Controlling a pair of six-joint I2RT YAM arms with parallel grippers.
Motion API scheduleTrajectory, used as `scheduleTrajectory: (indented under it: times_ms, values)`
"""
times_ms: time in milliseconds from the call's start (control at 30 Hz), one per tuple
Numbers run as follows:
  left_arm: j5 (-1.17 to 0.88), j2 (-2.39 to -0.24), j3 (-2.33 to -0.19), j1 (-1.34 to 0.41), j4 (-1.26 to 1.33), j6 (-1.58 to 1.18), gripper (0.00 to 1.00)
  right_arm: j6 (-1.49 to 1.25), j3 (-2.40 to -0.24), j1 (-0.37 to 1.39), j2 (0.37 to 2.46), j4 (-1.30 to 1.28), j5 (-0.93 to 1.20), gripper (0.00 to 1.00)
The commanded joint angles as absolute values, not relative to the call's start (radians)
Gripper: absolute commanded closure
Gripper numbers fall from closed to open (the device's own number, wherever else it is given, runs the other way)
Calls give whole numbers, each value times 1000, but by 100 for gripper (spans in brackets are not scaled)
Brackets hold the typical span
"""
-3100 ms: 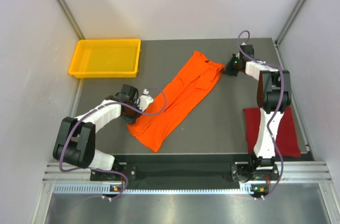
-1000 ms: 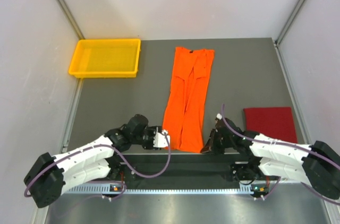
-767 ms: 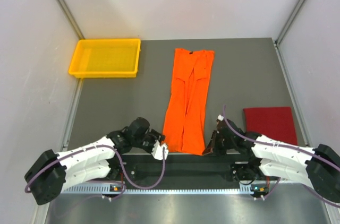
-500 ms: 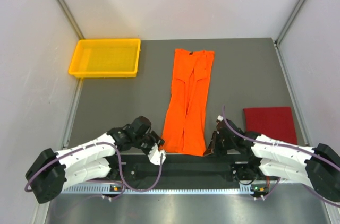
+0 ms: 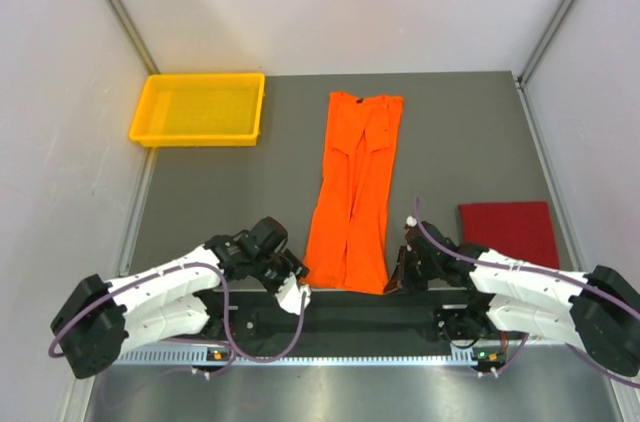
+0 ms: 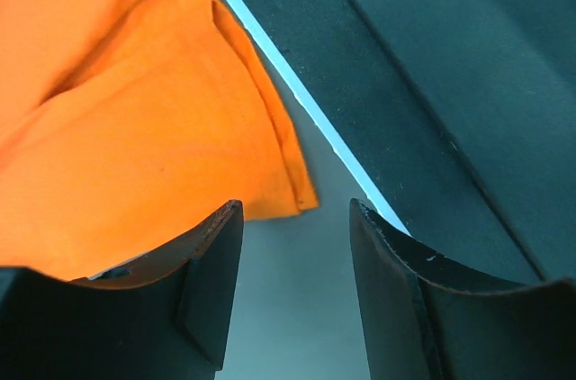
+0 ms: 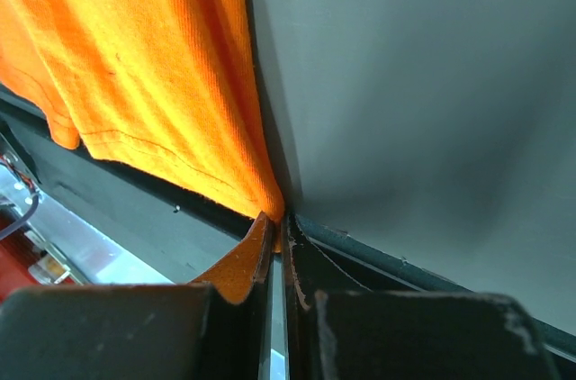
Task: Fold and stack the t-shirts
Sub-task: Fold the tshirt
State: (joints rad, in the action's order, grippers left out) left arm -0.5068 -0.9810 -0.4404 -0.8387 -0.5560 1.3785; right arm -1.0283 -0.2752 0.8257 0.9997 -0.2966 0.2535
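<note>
1. Only the left wrist view shows the left gripper point(image 6: 295, 218) spread wide. The near hem corner of the bright orange cloth t-shirt point(image 6: 135, 128) lies between its dark fingers, and nothing is pinched.
2. Only the right wrist view shows the right gripper point(image 7: 277, 222) pressed together on the shirt's other near corner, with a sliver of orange cloth caught between its fingers.
3. From above, both grippers sit at the lower middle of the frame, on either side of the orange shirt's near hem. The shirt lies as a long narrow strip running up the centre of the grey table point(image 5: 450, 142).
4. The dark red t-shirt point(image 5: 508, 232), a flat folded rectangle, lies at lower right, well apart from the orange one. It appears only in the top view.
5. The yellow plastic tray point(image 5: 200, 79) sits at upper left, and only its bare yellow floor shows inside.
6. In all there are two t-shirts, one tray and two grippers.
</note>
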Motion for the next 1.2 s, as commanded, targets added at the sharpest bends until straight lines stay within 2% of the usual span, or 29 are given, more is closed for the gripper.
scheduleTrajectory:
  times_ms: [0, 167, 267, 400, 500, 533, 700, 967, 1167]
  values:
    - [-514, -1003, -405, -841, -404, 1367, 44, -999, -302, 808, 1009, -334, 224, 100]
    - [-545, -1025, -364, -841, -290, 1342, 45, -997, -302, 807, 1019, -322, 235, 100]
    - [-531, -1049, -336, -841, -246, 1325, 50, -1000, -305, 807, 1002, -322, 235, 100]
    - [-528, -1068, -325, -850, -241, 1316, 62, -1005, -310, 805, 980, -321, 238, 100]
    - [-549, -1051, -351, -850, -241, 1254, 84, -1003, -327, 807, 977, -327, 238, 100]
    - [-552, -1034, -363, -851, -230, 1217, 100, -1000, -334, 807, 974, -328, 238, 100]
    - [-393, -1000, -443, -844, -63, 893, 100, -936, -419, 750, 992, -340, 248, 100]
    - [-400, -1248, -639, -698, 26, 773, 100, -707, -647, 491, 1202, -327, 305, 100]
    - [-355, -1429, -820, -634, 89, 719, 100, -600, -848, 378, 1405, -298, 364, 100]
